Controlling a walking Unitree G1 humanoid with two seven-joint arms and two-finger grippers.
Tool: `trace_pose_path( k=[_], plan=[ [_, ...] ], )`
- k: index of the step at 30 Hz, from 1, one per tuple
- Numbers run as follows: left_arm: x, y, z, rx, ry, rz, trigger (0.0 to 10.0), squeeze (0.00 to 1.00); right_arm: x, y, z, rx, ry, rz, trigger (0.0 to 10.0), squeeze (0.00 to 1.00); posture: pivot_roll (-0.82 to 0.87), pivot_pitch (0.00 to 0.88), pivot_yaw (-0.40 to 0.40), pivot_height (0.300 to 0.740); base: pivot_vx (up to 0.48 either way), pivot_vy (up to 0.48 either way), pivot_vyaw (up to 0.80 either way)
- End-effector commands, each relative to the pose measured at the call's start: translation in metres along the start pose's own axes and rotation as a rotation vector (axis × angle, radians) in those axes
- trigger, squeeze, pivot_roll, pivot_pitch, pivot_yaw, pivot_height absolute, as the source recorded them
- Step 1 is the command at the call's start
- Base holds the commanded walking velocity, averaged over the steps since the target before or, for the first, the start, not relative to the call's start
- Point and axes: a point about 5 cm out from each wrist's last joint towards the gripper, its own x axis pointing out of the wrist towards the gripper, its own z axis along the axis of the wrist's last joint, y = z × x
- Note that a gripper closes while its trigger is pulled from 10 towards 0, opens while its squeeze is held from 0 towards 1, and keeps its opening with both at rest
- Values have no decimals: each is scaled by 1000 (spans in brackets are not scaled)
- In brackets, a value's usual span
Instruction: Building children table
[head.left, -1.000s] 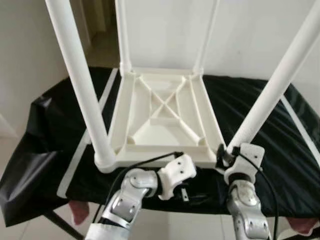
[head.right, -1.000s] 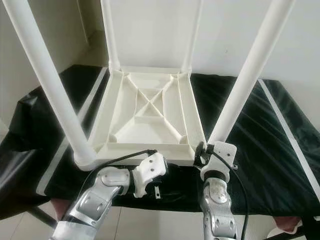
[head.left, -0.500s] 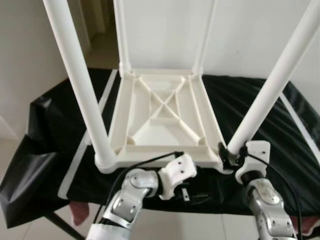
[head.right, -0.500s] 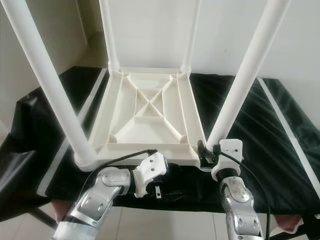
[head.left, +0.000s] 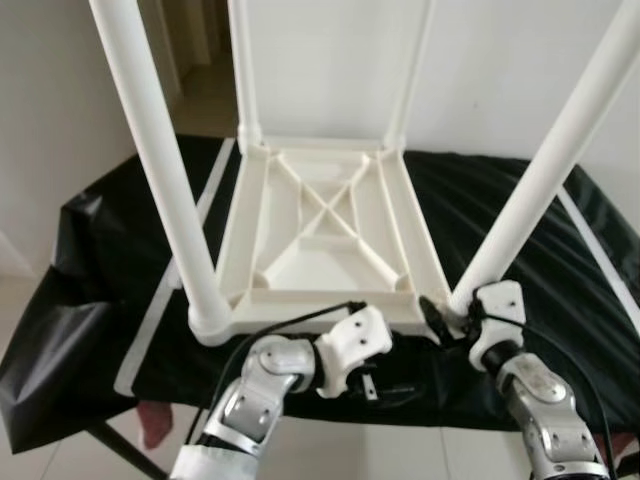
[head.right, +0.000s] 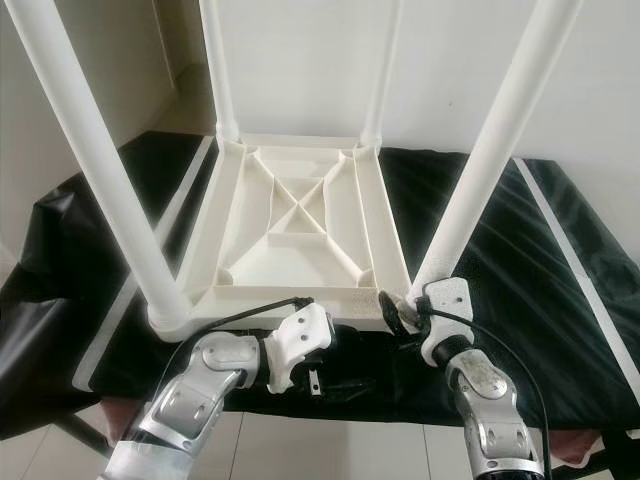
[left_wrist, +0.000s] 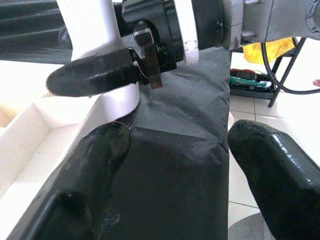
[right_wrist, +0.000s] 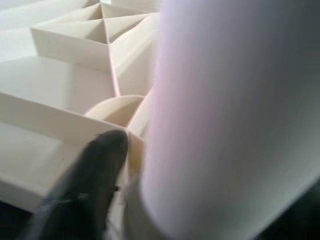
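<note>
A white children's table top (head.left: 325, 240) lies upside down on a black cloth (head.left: 110, 250). Its legs stand upward: a thick near left leg (head.left: 160, 170), a near right leg (head.left: 540, 190) and two far legs (head.left: 243, 70). My right gripper (head.left: 455, 318) is open around the base of the near right leg (right_wrist: 235, 115), with one black finger (right_wrist: 95, 170) against the top's corner socket. My left gripper (left_wrist: 175, 160) is open, low at the near edge of the top, with black cloth between its fingers. It points at the right gripper's finger (left_wrist: 95, 80).
The black cloth has white stripes (head.left: 160, 300) and hangs over the support's edges. A white wall stands close behind. Past the right edge, on the tiled floor, are a yellow item (left_wrist: 262, 50) and black stand legs (left_wrist: 285, 75).
My right wrist has swung out to the right, then turned back in around the base of the near right leg. The left arm and the table have not moved.
</note>
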Motion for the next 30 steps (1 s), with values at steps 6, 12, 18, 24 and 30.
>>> trace_pose_path(
  k=[6,12,18,24,30],
  plan=[
    [1,6,2,-6,-11,133,10000,0,-2,-3,-3,-10,9,32,0,0,-34,0,-36,740,0,0,0],
    [1,5,2,-9,-13,130,10000,0,-5,-4,-5,3,20,12,10000,0,-35,0,-38,740,0,0,0],
    [2,4,2,-9,-14,124,10000,0,-5,-2,-5,53,10,-40,10000,0,-42,0,-38,740,0,0,0],
    [4,3,2,-9,-16,115,10000,0,-6,1,-4,102,12,-158,10000,0,-43,0,-42,740,0,0,0],
    [4,2,1,-12,-18,115,10000,0,-9,1,-6,129,40,-304,10000,0,-38,0,-47,740,0,0,0]
  ],
)
